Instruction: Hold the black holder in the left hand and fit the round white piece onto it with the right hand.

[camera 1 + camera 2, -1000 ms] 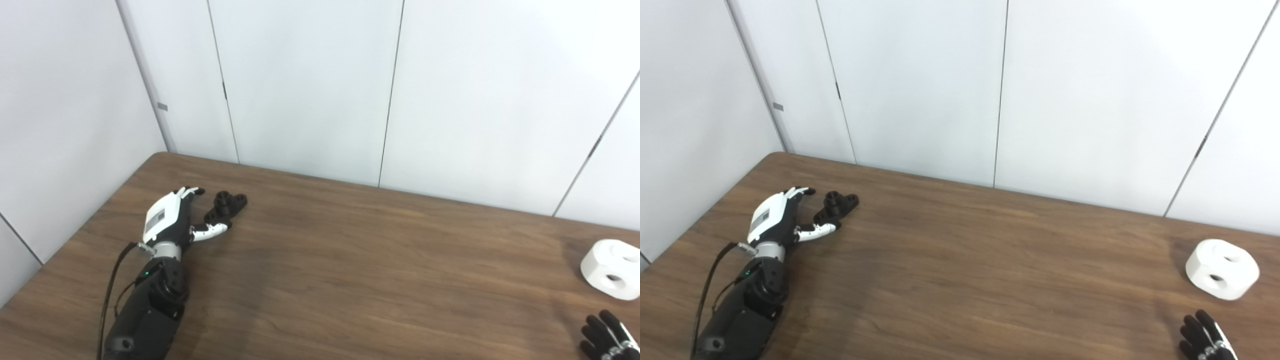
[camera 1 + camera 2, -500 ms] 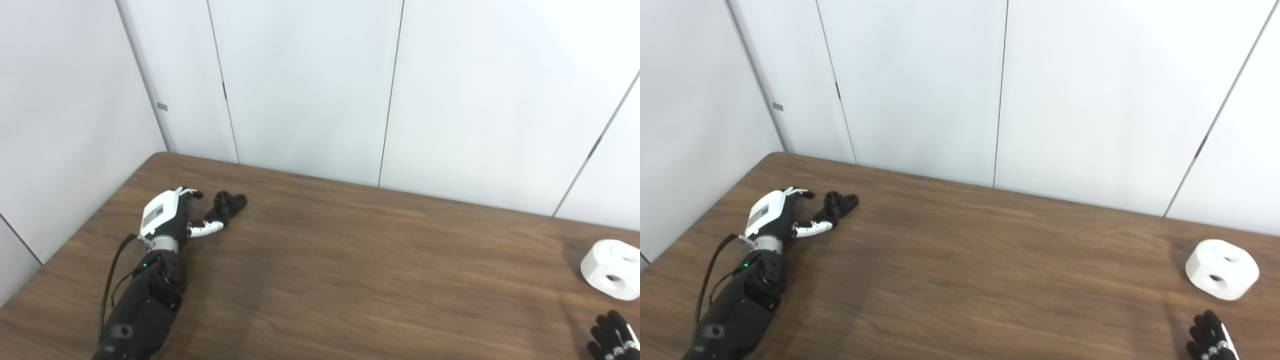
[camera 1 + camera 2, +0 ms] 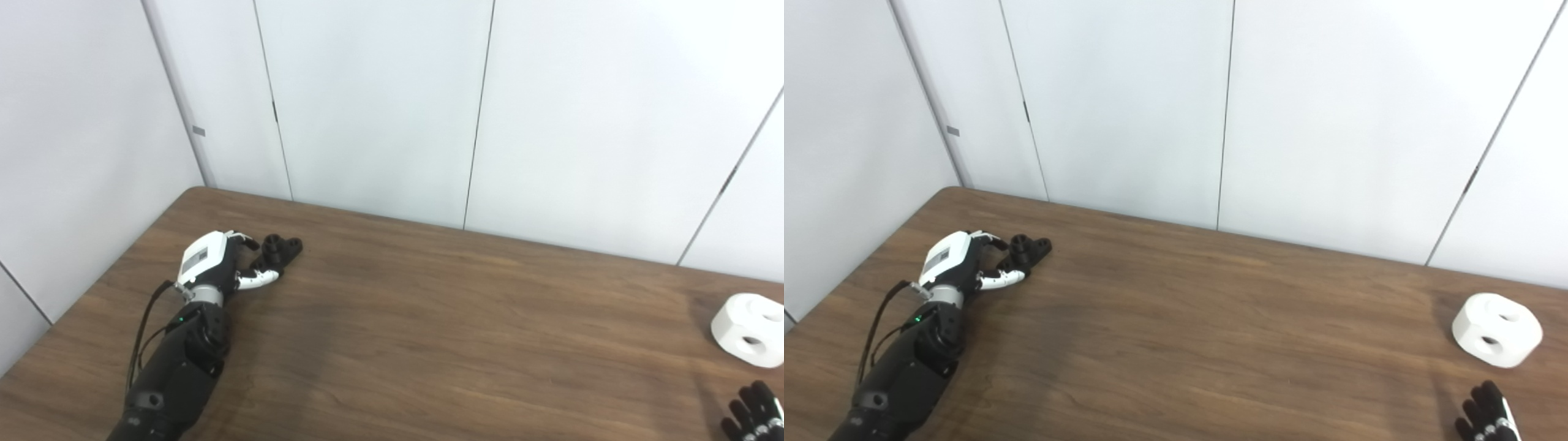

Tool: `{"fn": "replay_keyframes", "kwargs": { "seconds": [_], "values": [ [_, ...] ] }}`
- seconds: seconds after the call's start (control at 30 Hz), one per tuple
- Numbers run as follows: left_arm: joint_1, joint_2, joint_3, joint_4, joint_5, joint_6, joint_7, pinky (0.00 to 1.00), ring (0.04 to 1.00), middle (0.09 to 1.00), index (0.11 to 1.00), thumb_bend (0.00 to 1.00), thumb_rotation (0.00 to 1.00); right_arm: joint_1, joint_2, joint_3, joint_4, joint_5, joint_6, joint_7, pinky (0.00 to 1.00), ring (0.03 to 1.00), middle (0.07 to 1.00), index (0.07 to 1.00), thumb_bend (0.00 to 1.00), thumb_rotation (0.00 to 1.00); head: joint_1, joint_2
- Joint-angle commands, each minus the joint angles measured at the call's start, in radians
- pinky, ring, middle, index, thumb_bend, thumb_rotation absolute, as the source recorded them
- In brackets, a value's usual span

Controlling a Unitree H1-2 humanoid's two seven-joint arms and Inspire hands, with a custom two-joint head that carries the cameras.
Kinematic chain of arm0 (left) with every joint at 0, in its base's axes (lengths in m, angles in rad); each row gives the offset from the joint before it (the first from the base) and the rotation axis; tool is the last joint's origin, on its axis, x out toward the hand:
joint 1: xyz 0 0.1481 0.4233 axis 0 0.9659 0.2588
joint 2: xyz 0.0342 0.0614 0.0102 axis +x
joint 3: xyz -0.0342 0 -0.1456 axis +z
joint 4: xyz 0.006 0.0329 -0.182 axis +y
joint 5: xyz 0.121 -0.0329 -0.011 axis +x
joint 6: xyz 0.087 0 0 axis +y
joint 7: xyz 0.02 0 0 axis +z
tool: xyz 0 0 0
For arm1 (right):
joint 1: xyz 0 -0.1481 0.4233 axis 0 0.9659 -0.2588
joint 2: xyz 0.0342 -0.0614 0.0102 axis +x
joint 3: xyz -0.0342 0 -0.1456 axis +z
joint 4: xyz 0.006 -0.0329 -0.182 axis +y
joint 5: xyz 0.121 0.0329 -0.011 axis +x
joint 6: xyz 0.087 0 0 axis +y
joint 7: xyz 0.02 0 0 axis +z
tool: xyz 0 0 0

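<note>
**Black holder at the left hand, white piece far on the right**

Brown wood-grain table fills the lower part of both views, and behind it stand plain white wall panels. The left hand lies low over the table near the far left corner, its white back turned up. Its fingers reach forward and its thumb is spread to the side, so the hand is not closed — it forms an open cup around the near end of the black holder. The holder rests on the table, just beside the fingertips, with the thumb at its near side. If thumb or fingers really touch it I cannot tell; the dark parts blend together at this size. The holder is not lifted.

The round white piece sits on the table well apart, at the far right side. It shows two dark holes, one on the top and one on the side face.

The right hand is only partly in view at the bottom right corner — some black fingers pointing up, spread a little, holding nothing. It is near the white piece but clearly apart from it.
</note>
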Motion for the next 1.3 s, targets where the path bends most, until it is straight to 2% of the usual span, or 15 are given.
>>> {"fn": "replay_keyframes", "kwargs": {
  "seconds": [0.0, 0.57, 0.97, 1.17, 1.2, 1.27],
  "values": [
    [-0.046, 0.038, 0.001, -0.029, 0.012, 0.004, 0.007, 1.0, 1.0, 0.921, 0.722, 0.79, 0.33, 0.064, 0.032, 0.015, 0.065, 0.007, 0.002, 0.0, 1.0, 1.0, 1.0, 1.0, 0.76, 0.92, -0.001, 0.0],
    [-0.051, 0.041, -0.019, -0.025, 0.01, 0.01, -0.002, 1.0, 1.0, 0.912, 0.716, 0.77, 0.32, 0.068, 0.034, 0.017, 0.057, 0.004, 0.012, -0.008, 1.0, 1.0, 1.0, 1.0, 0.73, 0.94, -0.005, 0.008],
    [-0.053, 0.034, -0.008, -0.03, -0.028, -0.011, 0.004, 1.0, 0.993, 0.901, 0.663, 0.76, 0.27, 0.072, 0.034, 0.016, 0.043, 0.009, 0.023, -0.009, 1.0, 1.0, 1.0, 1.0, 0.71, 0.94, -0.007, 0.017],
    [-0.049, 0.028, 0.0, -0.034, -0.049, -0.024, 0.015, 1.0, 0.987, 0.895, 0.603, 0.75, 0.21, 0.074, 0.032, 0.015, 0.044, 0.002, 0.019, -0.009, 1.0, 1.0, 1.0, 1.0, 0.7, 0.95, -0.006, 0.017],
    [-0.049, 0.026, 0.004, -0.032, -0.055, -0.03, 0.018, 1.0, 0.987, 0.894, 0.549, 0.64, 0.14, 0.074, 0.033, 0.015, 0.043, -0.001, 0.019, -0.011, 1.0, 1.0, 1.0, 1.0, 0.7, 0.95, -0.006, 0.017],
    [-0.047, 0.021, 0.011, -0.029, -0.067, -0.053, 0.032, 1.0, 0.98, 0.884, 0.504, 0.55, 0.08, 0.075, 0.032, 0.015, 0.042, 0.001, 0.02, -0.011, 1.0, 1.0, 1.0, 1.0, 0.7, 0.95, -0.007, 0.02]
  ]
}}
